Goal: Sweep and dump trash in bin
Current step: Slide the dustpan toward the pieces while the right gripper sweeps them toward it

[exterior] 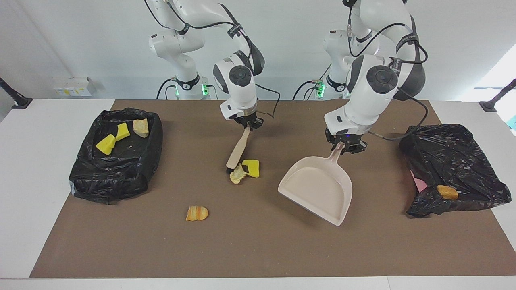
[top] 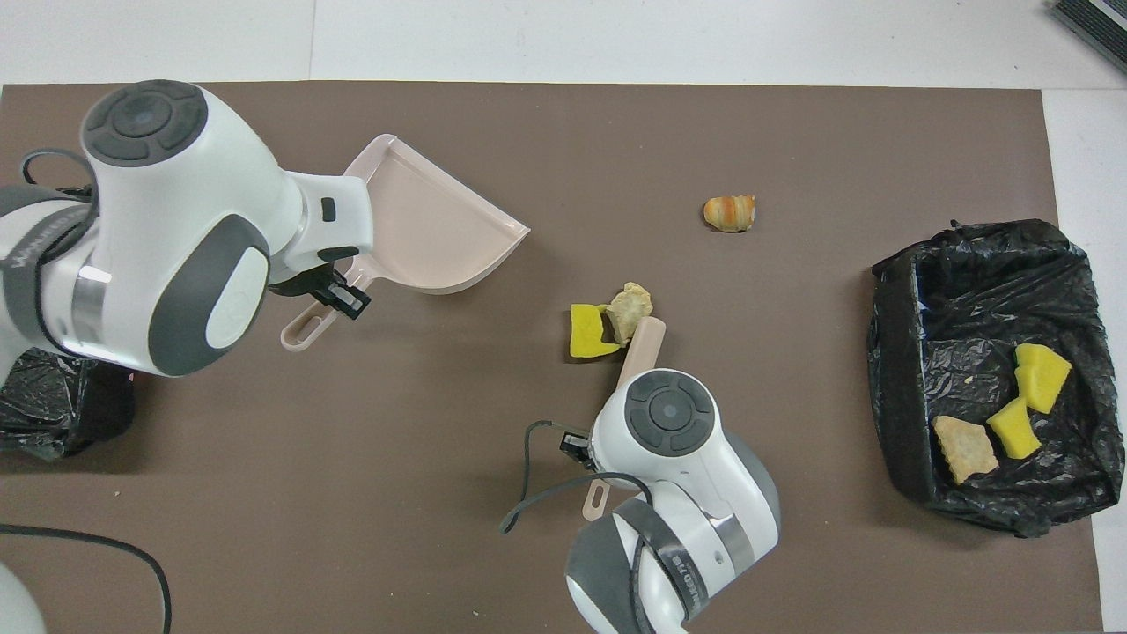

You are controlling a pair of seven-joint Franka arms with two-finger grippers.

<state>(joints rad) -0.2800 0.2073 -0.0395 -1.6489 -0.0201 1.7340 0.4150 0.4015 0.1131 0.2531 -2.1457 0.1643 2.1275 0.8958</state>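
A brown mat is covering the white bench (exterior: 24,181) under a pale wall. I am seeing the right gripper (exterior: 248,123) clamping the handle of the beige brush (exterior: 238,150), whose head is touching two pieces of trash near the middle of the mat: a yellow chunk (exterior: 252,168) and a tan piece (exterior: 238,174), lying against each other. The left gripper (exterior: 346,146) is holding the beige dustpan (exterior: 320,188) by its handle; the pan is hanging tilted, its mouth turned toward the right arm's end and the bench's outer edge. I cannot tell whether its lip is touching the mat. An orange striped piece (exterior: 197,213) is lying alone, closer to the outer edge of the bench. The black-lined bin (exterior: 117,169) at the right arm's end is holding two yellow chunks (exterior: 112,139) and one tan piece (exterior: 140,127). At the left arm's end, a crumpled black bag (exterior: 451,161) is carrying an orange piece (exterior: 447,192) on its outer fold.
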